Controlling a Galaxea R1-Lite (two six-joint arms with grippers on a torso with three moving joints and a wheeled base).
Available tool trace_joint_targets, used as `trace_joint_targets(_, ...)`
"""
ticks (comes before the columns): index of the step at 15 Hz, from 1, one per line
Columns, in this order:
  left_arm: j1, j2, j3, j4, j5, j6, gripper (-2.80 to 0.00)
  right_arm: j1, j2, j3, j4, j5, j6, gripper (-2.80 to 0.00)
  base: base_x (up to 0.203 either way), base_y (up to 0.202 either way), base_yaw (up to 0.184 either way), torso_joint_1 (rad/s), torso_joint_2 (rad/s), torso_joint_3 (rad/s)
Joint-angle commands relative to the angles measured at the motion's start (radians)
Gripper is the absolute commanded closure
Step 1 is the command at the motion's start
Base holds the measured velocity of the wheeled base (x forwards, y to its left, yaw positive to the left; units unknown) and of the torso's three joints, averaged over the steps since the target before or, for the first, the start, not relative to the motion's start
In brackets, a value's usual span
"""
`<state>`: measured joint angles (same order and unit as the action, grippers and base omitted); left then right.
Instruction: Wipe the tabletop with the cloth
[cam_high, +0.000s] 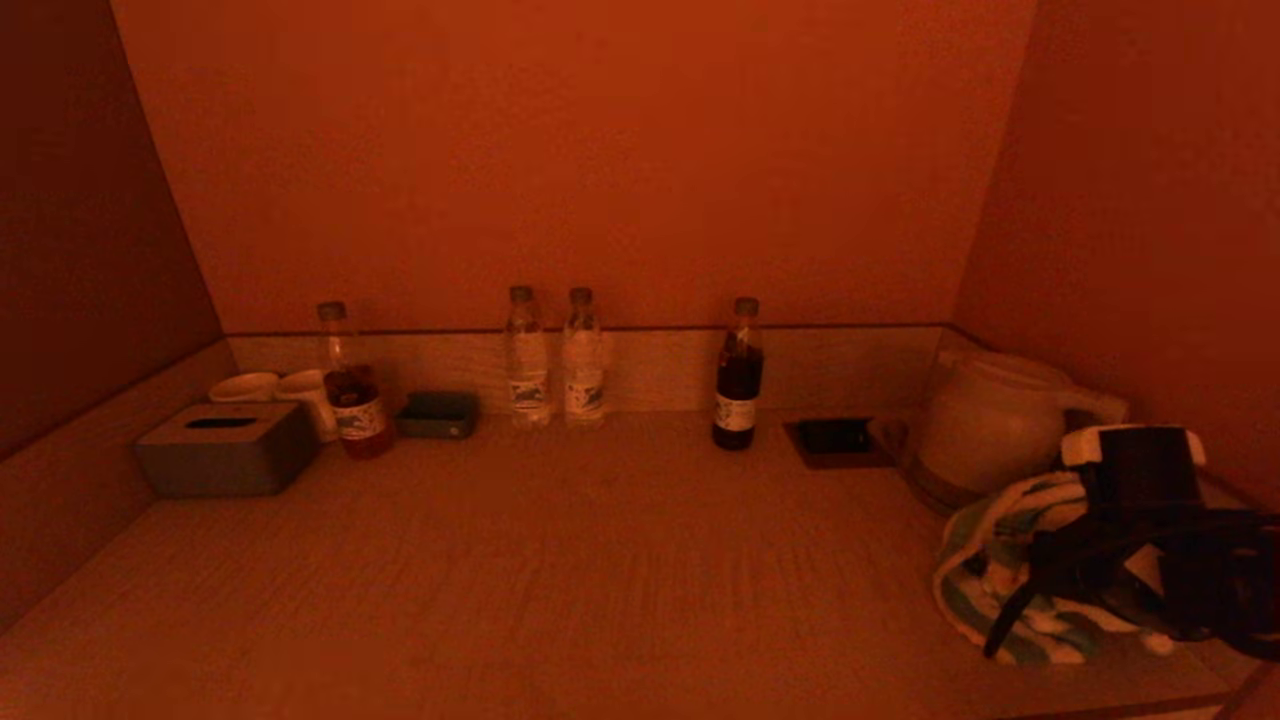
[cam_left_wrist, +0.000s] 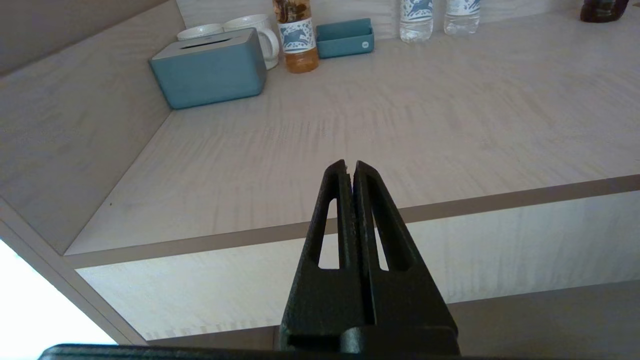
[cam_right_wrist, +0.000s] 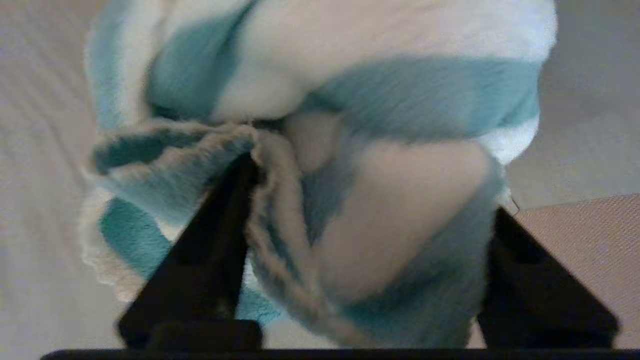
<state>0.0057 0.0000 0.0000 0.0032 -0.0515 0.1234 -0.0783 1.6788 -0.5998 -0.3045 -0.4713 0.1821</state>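
The cloth, striped teal and white, lies bunched on the wooden tabletop at the right, close to the front edge. My right gripper is down on it. In the right wrist view its fingers stand wide apart, and the cloth bulges between them and beyond my right gripper. My left gripper is shut and empty. It is parked low, in front of the tabletop's front edge, and does not show in the head view.
Along the back wall stand a tissue box, two cups, a tea bottle, a small dark box, two water bottles, a dark bottle, a flat dark tray and a kettle just behind the cloth.
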Motion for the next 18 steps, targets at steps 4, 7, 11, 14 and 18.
trace_joint_targets(4, 0.0, 0.0, 0.0, 0.0, -0.001, 0.001, 0.0, 0.011, -0.054, 0.022, -0.015, 0.0, -0.005, -2.8, 0.0, 0.0, 0.0, 0.0, 0.0, 0.0)
trace_joint_targets(7, 0.0, 0.0, 0.0, 0.0, -0.001, 0.001, 0.0, 0.06, -0.221, 0.045, -0.032, -0.001, -0.03, -2.8, 0.0, 0.0, 0.0, 0.0, 0.0, 0.0)
trace_joint_targets(11, 0.0, 0.0, 0.0, 0.0, -0.001, 0.001, 0.0, 0.101, -0.306, 0.057, -0.033, -0.004, -0.049, -2.8, 0.0, 0.0, 0.0, 0.0, 0.0, 0.0)
trace_joint_targets(14, 0.0, 0.0, 0.0, 0.0, 0.001, 0.001, 0.0, 0.126, -0.406, 0.072, -0.031, -0.002, -0.088, -2.8, 0.0, 0.0, 0.0, 0.0, 0.0, 0.0)
trace_joint_targets(18, -0.001, 0.0, 0.0, 0.0, -0.001, 0.001, 0.0, 0.19, -0.608, 0.096, -0.031, 0.006, -0.176, -2.8, 0.0, 0.0, 0.0, 0.0, 0.0, 0.0)
